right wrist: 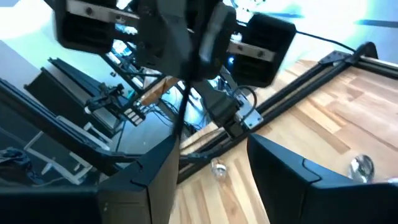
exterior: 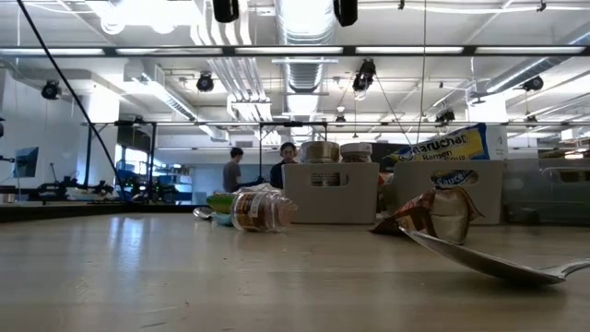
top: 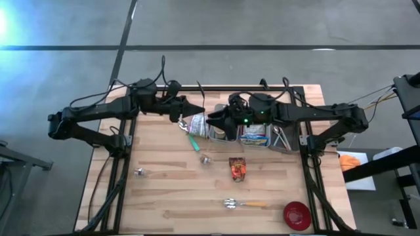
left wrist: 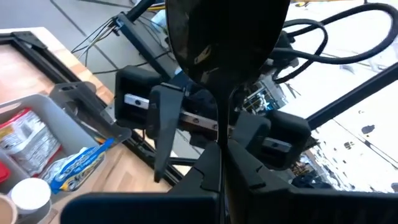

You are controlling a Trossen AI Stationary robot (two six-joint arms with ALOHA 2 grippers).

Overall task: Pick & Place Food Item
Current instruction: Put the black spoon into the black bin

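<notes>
Pale patterned packet on the desk (top: 164,196), at about 11 o'clock from the desk's middle; in the low view (exterior: 261,210), a clear jar lying lengthwise just in front of the bins. Just beside the packet at 12 o'clock, the left claw (top: 199,108), fingers pressed tight together into one point, holding a black spoon by its thin handle; touching the packet or not, cannot tell. At the packet's 3 o'clock, very near, the right claw (top: 211,120), reached in over the bins, fingers (right wrist: 149,180) a middling gap apart with the black spoon's handle, desk planks, the desk's rail and a small clear jar showing between them. At the packet's 6 o'clock, a green-handled utensil (top: 195,142), and past that the small clear jar on its side. At 1 o'clock from the desk's middle, a row of grey bins (top: 281,139) along the far edge, holding lidded cans (exterior: 320,150) and a noodle packet (exterior: 442,145), partly under the right arm. Close to the middle at 4 o'clock, a crumpled red-and-orange snack packet (top: 237,168), lying apart from both claws. Farther toward 5 o'clock, a spoon with a wooden handle (top: 243,204), and at its 3 o'clock end a red bowl (top: 296,215) near the desk's corner. At 8 o'clock, another small clear jar (top: 139,172), alone. Beyond the desk in the low view, two people (exterior: 235,171) far back in the room.
</notes>
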